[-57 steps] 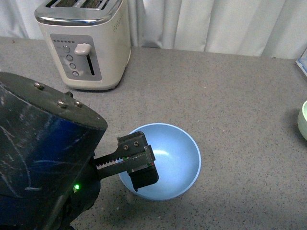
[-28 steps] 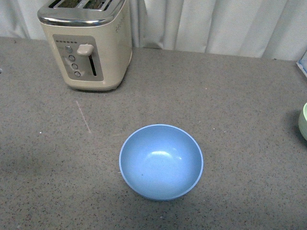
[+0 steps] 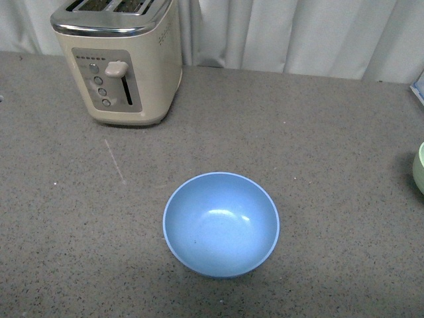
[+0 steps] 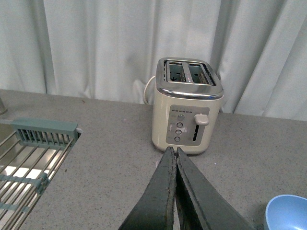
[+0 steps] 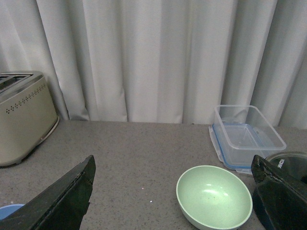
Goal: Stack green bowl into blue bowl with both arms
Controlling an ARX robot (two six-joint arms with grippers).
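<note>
Grey speckled counter (image 3: 331, 132) first: counted just one, running clear back to the white curtain (image 3: 285, 33). Counted two bowls. Found the blue bowl (image 3: 220, 225) nearest in the front view, upright and empty, with bare counter all round it and well apart from everything else. Caught only a sliver of the green bowl (image 3: 419, 165) at the right edge of that view, a bit further back. Got it whole on the right wrist camera, upright, empty, just in front of one clear container (image 5: 247, 136). Spotted one cream toaster (image 3: 119, 63) at the far left by the curtain, with loads of open surface between it and both bowls. Saw one wire rack (image 4: 29, 163) on the left wrist camera, well apart from the toaster. Found the left gripper (image 4: 175, 191) pinched fully together on nothing, pointed toward the toaster. Found the right gripper (image 5: 172, 160) spread wide, gripping nothing, with the green bowl on the counter beyond its fingers.
</note>
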